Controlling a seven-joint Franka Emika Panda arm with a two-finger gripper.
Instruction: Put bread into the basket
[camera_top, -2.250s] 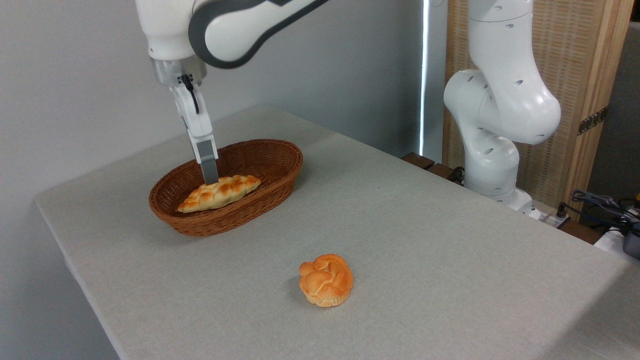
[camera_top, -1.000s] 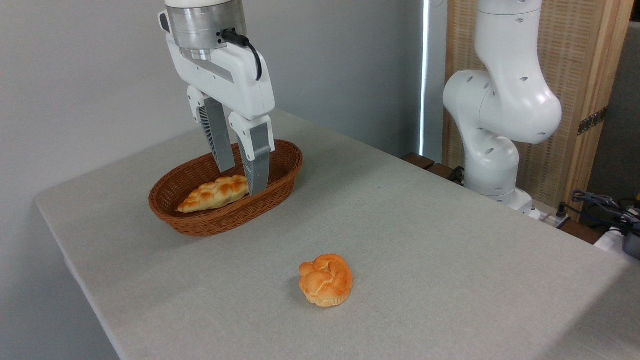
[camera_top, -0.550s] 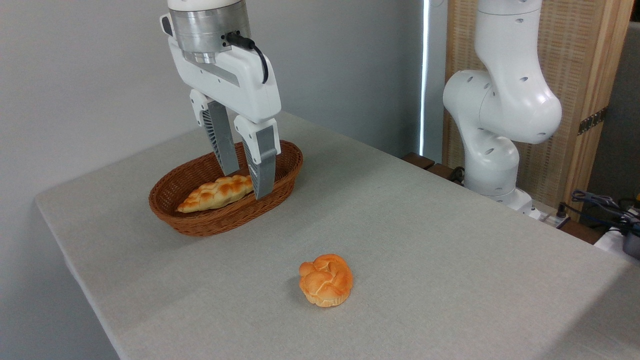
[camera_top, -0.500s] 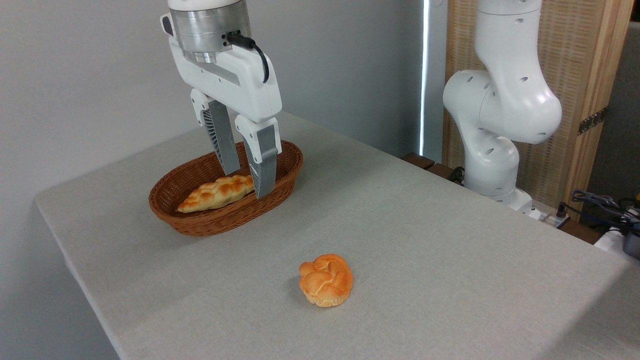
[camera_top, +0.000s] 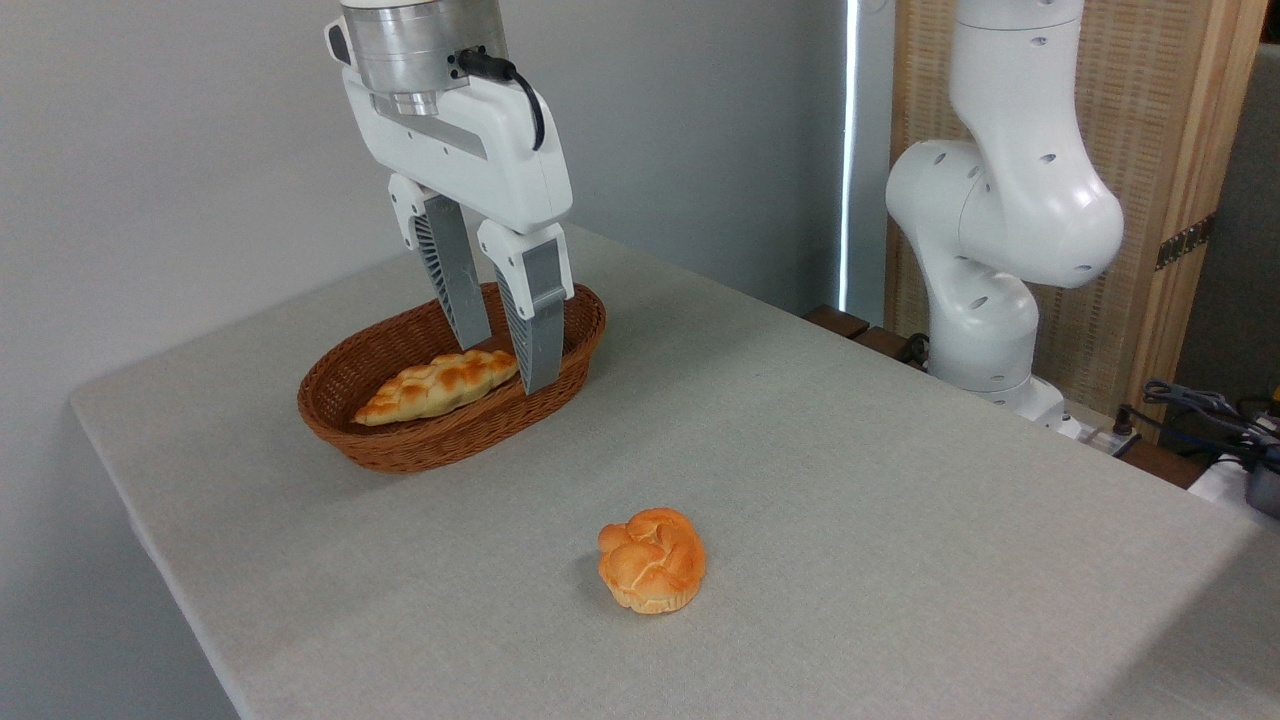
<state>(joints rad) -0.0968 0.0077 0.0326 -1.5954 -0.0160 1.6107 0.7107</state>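
Observation:
The long braided bread (camera_top: 437, 385) lies inside the oval brown wicker basket (camera_top: 400, 445) at the left rear of the table. My gripper (camera_top: 508, 363) hangs high above the table in front of the basket with its two grey fingers apart and nothing between them. It is open and well above the loaf's height, and it does not touch the loaf.
A round orange knotted bun (camera_top: 652, 559) sits on the grey table (camera_top: 850, 480) toward the front middle. The arm's white base (camera_top: 985, 250) stands at the back right beside a wooden panel, with cables (camera_top: 1210, 415) at the far right edge.
The gripper turned, so both fingers now show, and it has risen and moved toward the front, away from the loaf. The bread stays in the basket.

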